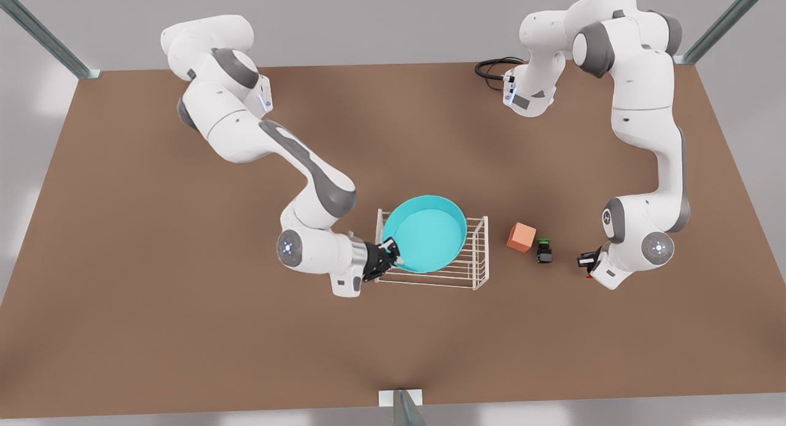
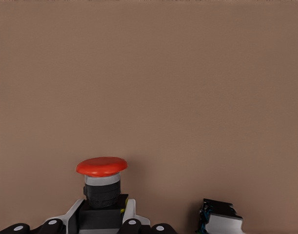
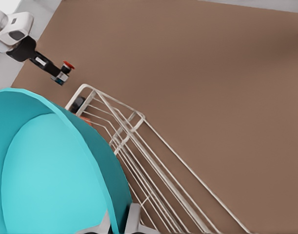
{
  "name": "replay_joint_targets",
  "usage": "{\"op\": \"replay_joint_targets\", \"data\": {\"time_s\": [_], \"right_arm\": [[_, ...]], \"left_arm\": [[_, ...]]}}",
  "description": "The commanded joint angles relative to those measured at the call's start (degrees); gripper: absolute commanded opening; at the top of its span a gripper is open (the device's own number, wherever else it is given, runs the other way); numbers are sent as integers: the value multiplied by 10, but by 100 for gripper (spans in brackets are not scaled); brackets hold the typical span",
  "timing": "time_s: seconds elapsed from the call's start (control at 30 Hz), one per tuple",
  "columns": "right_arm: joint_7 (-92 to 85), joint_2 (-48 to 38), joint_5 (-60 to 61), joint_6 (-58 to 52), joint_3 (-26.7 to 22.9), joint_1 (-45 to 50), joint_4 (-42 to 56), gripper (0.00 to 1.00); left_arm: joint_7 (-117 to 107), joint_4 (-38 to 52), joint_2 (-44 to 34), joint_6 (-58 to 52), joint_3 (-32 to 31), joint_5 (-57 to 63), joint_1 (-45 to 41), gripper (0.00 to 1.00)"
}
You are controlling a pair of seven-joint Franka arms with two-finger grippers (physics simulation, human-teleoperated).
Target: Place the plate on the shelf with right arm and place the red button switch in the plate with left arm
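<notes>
The right gripper is clamped on the rim of the plate, which sits tilted over the shelf. At the front view's right the left gripper grips the red button switch just off the table, near a green-capped switch and orange cube

I find no legible text, label, brand, number or sign on anything in view. The plate, the shelf, both switches, the cube and my arms carry no readable markings.
</notes>
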Motion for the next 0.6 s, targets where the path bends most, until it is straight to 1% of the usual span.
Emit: {"op": "replay_joint_targets", "data": {"time_s": [0.0, 0.2, 0.23, 0.27, 0.4, 0.47, 0.5, 0.53, 0.57], "right_arm": [[158, 0, -6, 39, -4, 4, 0, 21], [153, -1, -6, 38, -3, 3, -22, 21], [151, -1, -8, 34, -3, 3, -25, 84], [150, -2, -9, 33, -3, 2, -26, 100], [151, -5, -9, 31, -1, 3, -22, 100], [158, -24, -9, 5, -3, 0, -14, 100], [160, -45, -2, -21, -1, -11, -13, 100], [160, -84, -2, -80, -3, -30, -14, 100], [160, -136, -17, -167, -12, -68, -28, 100]], "left_arm": [[-20, 1, -3, -3, 0, -6, -1, 42], [-36, 1, -13, -8, 0, -6, -4, 42], [-37, 1, -16, -11, 0, -6, -4, 42], [-46, 0, -17, -12, 0, -6, -5, 42], [-68, 0, -28, -17, -1, -7, -14, 42], [-98, 1, -43, -42, -1, -7, -26, 42], [-119, 1, -53, -53, -1, -7, -34, 42], [-135, 1, -65, -66, -1, -7, -42, 42], [-153, 1, -73, -74, -2, -7, -49, 42]]}}
